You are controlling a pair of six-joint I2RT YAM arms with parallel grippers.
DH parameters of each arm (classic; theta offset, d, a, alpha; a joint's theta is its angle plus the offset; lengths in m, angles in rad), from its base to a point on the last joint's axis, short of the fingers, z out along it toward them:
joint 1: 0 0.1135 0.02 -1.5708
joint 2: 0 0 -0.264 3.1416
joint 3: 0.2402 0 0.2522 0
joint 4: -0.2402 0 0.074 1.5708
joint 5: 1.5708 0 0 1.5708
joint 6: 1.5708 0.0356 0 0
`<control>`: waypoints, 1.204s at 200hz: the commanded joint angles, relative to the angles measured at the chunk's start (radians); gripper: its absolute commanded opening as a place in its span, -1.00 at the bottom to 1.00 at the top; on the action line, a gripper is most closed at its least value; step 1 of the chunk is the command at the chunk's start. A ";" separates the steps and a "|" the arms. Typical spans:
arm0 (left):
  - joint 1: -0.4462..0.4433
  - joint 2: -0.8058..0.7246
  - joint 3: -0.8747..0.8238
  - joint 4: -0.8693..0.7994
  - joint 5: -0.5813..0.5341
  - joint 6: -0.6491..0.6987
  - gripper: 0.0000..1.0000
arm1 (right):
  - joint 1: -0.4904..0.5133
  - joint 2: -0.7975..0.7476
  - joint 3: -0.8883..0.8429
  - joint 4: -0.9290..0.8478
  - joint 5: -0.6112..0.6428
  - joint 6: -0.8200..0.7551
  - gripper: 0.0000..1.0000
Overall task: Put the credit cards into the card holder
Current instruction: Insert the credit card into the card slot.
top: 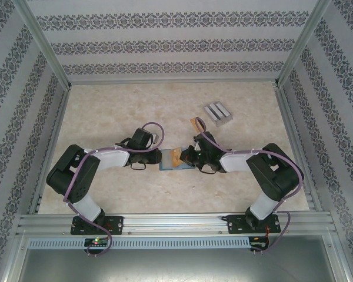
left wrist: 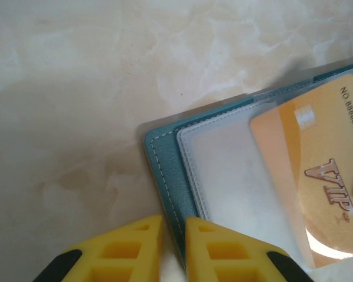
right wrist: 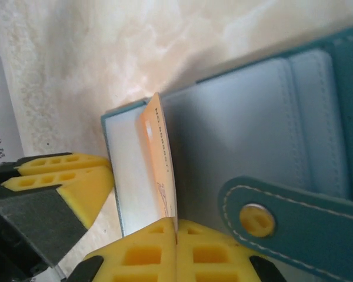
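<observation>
Teal leather marks the card holder (top: pixel 167 166), which lies open on the pale marbled surface (top: pixel 106 106) at the middle of the top view, between the two arms. The left tool (top: pixel 157 157) reaches it from the left and the right tool (top: pixel 185 157) from the right. In the right wrist view the right tool's yellow fingers (right wrist: pixel 217 254) sit at the bottom centre, closed together on the lower corner of an orange-gold credit card (right wrist: pixel 162 153). That card stands on edge and rises toward the upper left of the frame, between a pale panel at the holder's left edge and the light blue inner pockets. A teal strap (right wrist: pixel 306 226) with a metal snap (right wrist: pixel 257 219) crosses the lower right of that frame. In the left wrist view the card's face lies at the right of the frame, showing "VIP" and a printed number. Part of it is blurred behind a clear plastic sleeve (left wrist: pixel 223 176) on the holder's inner panel. The left tool's fingers (left wrist: pixel 132 249) show at the bottom of that frame, drawn narrow with only a slim gap, and the right-hand finger overlaps the holder's stitched teal edge. I cannot tell whether they pinch that edge or just rest against it. A pale grey slotted rack (top: pixel 217 111) sits well apart on the surface, toward the upper right of the top view.
</observation>
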 commanded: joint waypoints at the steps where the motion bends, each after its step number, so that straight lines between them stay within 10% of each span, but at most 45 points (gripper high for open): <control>1: 0.012 0.013 0.008 -0.033 0.000 -0.015 -0.69 | 0.032 0.009 0.017 -0.028 0.078 0.020 -1.00; 110: 0.011 -0.012 0.008 -0.065 -0.044 -0.014 -0.67 | 0.066 -0.049 0.032 -0.134 0.175 -0.068 -0.26; 241: 0.015 -0.070 -0.022 -0.036 -0.033 -0.031 -0.61 | 0.133 0.106 0.227 -0.242 0.127 -0.228 -0.75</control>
